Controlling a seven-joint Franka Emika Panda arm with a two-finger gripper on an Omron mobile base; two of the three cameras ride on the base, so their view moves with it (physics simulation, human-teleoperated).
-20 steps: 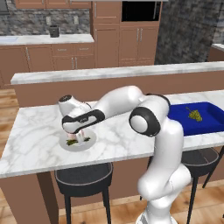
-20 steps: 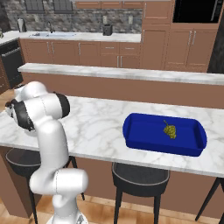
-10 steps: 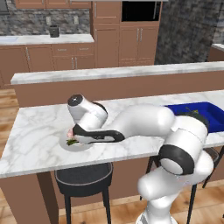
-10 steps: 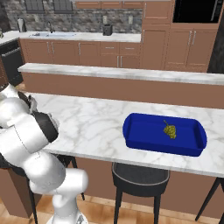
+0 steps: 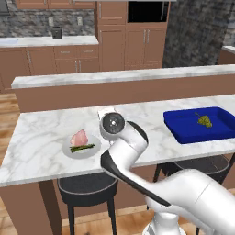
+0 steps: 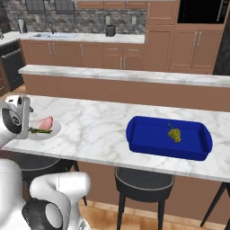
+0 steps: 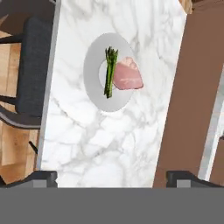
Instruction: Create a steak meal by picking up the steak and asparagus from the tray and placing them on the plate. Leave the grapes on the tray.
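At the left of the counter (image 5: 41, 137) you have the plate (image 5: 68, 152), with the steak (image 5: 79, 137) on its far half and the asparagus (image 5: 82, 148) lying just beside it on the near half, the two touching or very nearly so; from the hand camera you see the same pair from above, asparagus (image 7: 109, 72) laid along the steak (image 7: 128, 75), the asparagus well inside the plate's rim (image 7: 92, 70), the steak's outer edge reaching past it; from the right base camera the plate (image 6: 53, 132) sits at the counter's left end with the steak (image 6: 45, 122) on it. Just right of the plate the arm's wrist stands above the counter; the gripper (image 7: 111, 176) is spread wide, its two tips far apart at the bottom corners of the hand view, with nothing between them. Well to the right, the tray (image 5: 183, 133) lies on the counter, with the grapes (image 5: 204, 120) near its middle; their stem is too small for you to make out clearly.
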